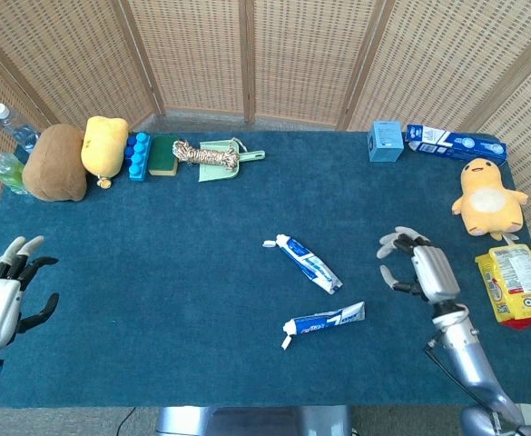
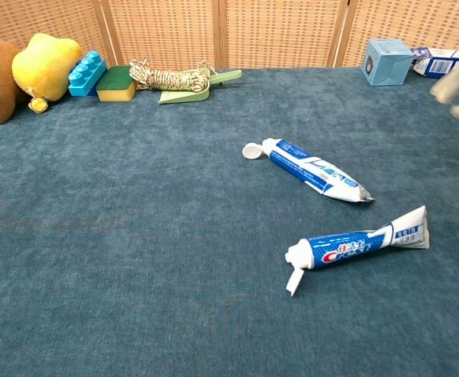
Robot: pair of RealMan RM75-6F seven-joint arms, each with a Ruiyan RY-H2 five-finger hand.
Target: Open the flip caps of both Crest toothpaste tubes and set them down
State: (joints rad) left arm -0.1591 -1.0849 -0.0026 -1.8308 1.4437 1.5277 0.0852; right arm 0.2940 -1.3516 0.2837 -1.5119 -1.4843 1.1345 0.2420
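Toothpaste tubes, two in number, both lie flat on the blue table cloth [image 1: 156, 272] with their flip caps standing open; the far tube [image 1: 306, 265] lies just to the inner side of the right hand [image 1: 424, 272], long axis slanting, cap end pointing away from that hand and towards the screen; the near tube [image 1: 324, 321] lies inward of the same hand and closer to the robot, long axis running nearly across the table, crimped end towards the hand, cap [image 2: 294, 280] hinged out at the far end. Right hand empty, fingers spread, raised clear of both tubes; it is plainly the nearer hand. Left hand [image 1: 0, 304] likewise empty with fingers apart, well apart from both tubes at the table's opposite edge. Judged from the present lie, the task appears complete; no further grasp seems called for. Containers: none on view shows any contents; the light blue box [image 1: 386, 141] at the back stands closed.
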